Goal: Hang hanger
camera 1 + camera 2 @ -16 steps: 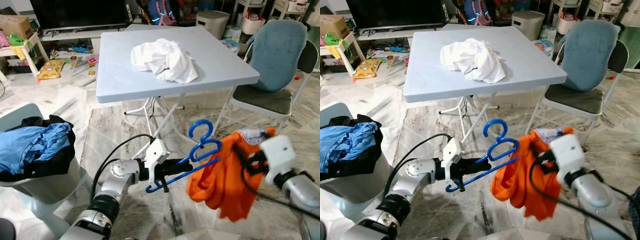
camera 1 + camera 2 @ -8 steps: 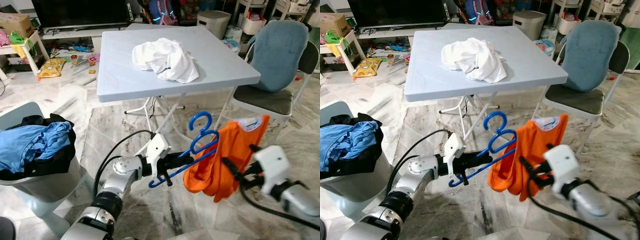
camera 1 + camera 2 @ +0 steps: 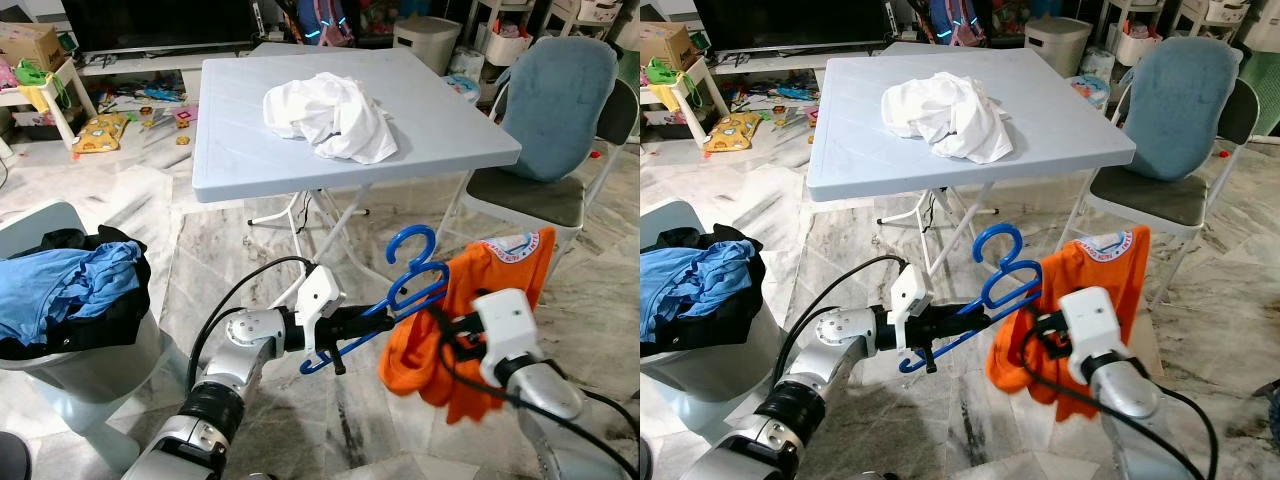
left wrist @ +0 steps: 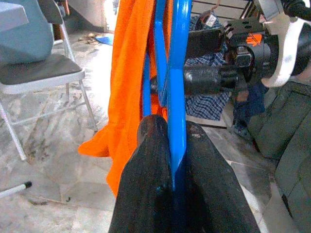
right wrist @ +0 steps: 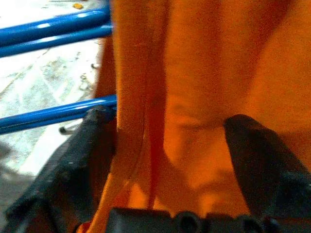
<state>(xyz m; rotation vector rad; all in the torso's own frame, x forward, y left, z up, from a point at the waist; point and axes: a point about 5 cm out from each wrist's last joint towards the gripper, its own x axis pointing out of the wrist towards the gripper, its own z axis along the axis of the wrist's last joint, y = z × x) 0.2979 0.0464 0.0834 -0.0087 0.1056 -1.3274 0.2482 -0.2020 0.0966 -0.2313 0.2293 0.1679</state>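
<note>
Hanger: the blue hanger (image 3: 405,290) sits nipped between the left gripper (image 3: 352,322) fingers, hook up, its far arm reaching into the orange shirt (image 3: 470,330).
Change: half a second ago the shirt hung lower; now the right gripper (image 5: 160,170) has it against the hanger's end, with the printed collar raised above the gripper.
Left gripper: fingers (image 4: 146,174) closed tight on the hanger's lower bar, held out low over the floor.
Right gripper: fingers spread either side of a fold of orange cloth; from where I stand I cannot tell if they pinch it.
Around: behind both grippers stands a folding table (image 3: 240,160) with a crumpled white garment (image 3: 330,115) on top; to the right gripper's far side, a blue chair (image 3: 550,110); out past the left arm, a laundry basket (image 3: 90,370) heaped with blue and black clothes (image 3: 65,295).
In the way: the table legs cross just beyond the hanger hook.
Surface: marble floor (image 3: 210,250) below.
Room: toys scattered near a television stand beyond the table.
</note>
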